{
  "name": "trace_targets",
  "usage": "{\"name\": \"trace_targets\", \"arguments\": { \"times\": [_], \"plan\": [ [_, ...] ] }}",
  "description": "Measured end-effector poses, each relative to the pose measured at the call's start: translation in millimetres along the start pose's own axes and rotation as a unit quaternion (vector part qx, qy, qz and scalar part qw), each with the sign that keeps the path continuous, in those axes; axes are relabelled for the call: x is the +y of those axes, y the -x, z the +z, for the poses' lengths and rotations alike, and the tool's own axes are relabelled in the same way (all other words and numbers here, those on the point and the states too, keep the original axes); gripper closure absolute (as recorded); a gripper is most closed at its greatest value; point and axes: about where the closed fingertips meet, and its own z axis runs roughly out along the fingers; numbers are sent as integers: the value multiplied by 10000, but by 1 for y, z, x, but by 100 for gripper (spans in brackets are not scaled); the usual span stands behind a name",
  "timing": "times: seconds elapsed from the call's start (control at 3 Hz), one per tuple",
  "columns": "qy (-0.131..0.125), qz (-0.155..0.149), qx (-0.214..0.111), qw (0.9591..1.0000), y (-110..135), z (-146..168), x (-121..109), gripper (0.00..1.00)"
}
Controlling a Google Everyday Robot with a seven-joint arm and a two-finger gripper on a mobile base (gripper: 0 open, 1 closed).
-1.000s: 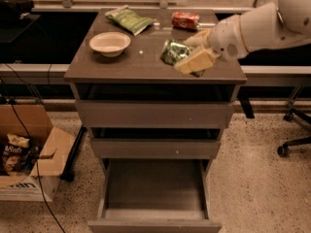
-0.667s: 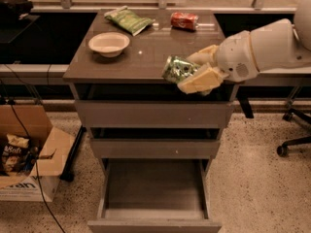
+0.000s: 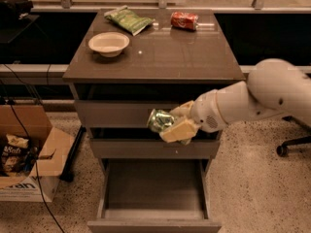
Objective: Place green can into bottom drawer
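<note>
My gripper [image 3: 174,124] is shut on the green can [image 3: 160,120], a small can with mottled green-and-white print, held on its side. It hangs in front of the two upper drawer fronts, off the cabinet's front edge, above the bottom drawer [image 3: 154,193]. The bottom drawer is pulled out and open, its grey inside bare. My white arm [image 3: 252,101] reaches in from the right.
On the cabinet top [image 3: 184,57] are a beige bowl [image 3: 109,43], a flat green snack bag [image 3: 128,19] and a red can [image 3: 184,20] lying on its side. A cardboard box [image 3: 22,154] stands on the floor at the left. A chair base [image 3: 294,147] is at the right.
The gripper has carried the green can off the cabinet top, forward and down, to the front of the upper drawers above the open bottom drawer.
</note>
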Motion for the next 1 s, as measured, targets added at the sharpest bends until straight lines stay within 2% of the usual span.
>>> {"name": "trace_targets", "arguments": {
  "times": [0.67,1.0],
  "plan": [
    [68,42,105,9999,-7,9,1,100],
    [240,412,155,9987,-50,49,-2,100]
  ]
}}
